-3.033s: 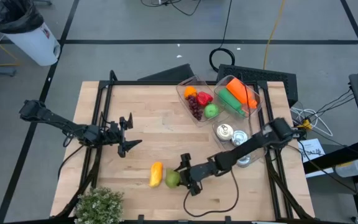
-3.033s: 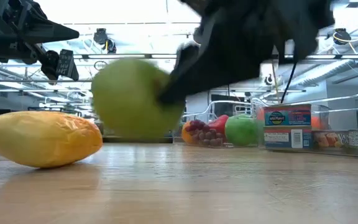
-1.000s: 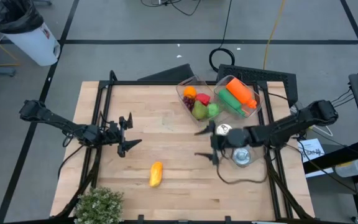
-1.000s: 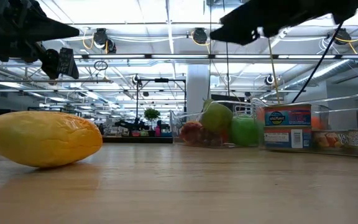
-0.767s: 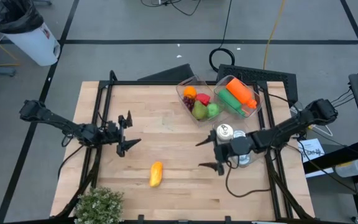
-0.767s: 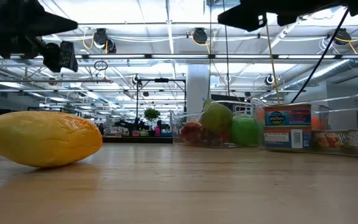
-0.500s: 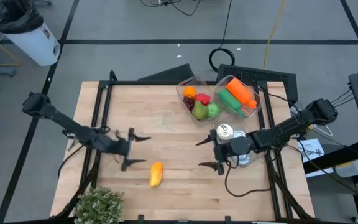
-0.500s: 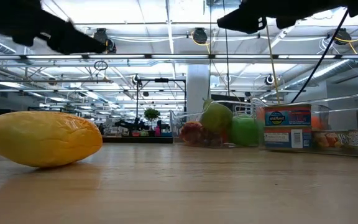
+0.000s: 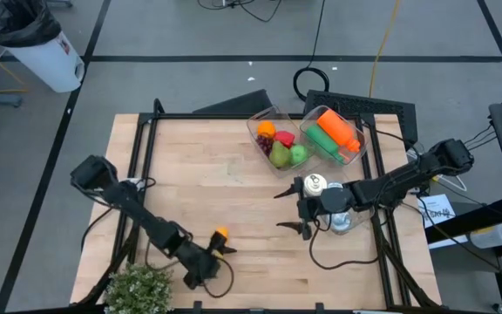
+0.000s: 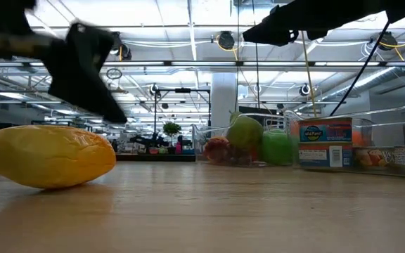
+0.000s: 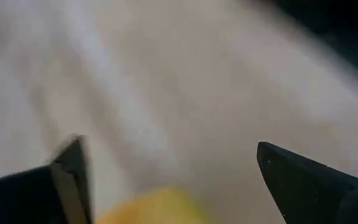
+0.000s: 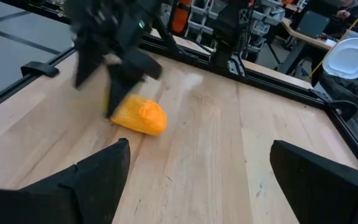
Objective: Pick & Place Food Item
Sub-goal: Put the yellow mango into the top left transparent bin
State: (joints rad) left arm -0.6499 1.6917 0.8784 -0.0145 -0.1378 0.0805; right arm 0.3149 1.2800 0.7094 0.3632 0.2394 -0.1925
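We take the yellow mango (image 9: 220, 239) as the food item in hand: it lies on its side on the bare wood near the front edge of the table (image 9: 216, 166), well apart from the 2 clear containers at the far right corner. It sits alone there, which we judge makes it the next piece to be picked and carried across. The left gripper (image 9: 211, 258) is right at it, its 2 fingers spread wide with nothing between them yet; in the left wrist view the yellow skin shows low between the open fingers, so we read this as lining up for a grasp, though the motion blur there keeps us from saying whether a finger touches the fruit. The right gripper (image 9: 291, 209) hangs above the table just beside the tins, its jaws wide apart and empty, and we judge it is parked clear of the left arm's path. The nearer fruit container (image 9: 276, 139) holds an orange, grapes, something red and 2 green fruits; its neighbour, the second container (image 9: 335, 131), holds an orange and a green piece, which we think marks these as the drop-off places. At least 3 tins (image 9: 315, 184) stand just in front of them. A small potted plant (image 9: 139, 286) sits at the front left corner. The surface is pale wood planks in a black frame; beyond it the floor is grey with taped lines, cables trail behind, and a white bin (image 9: 40, 52) stands at the far left.
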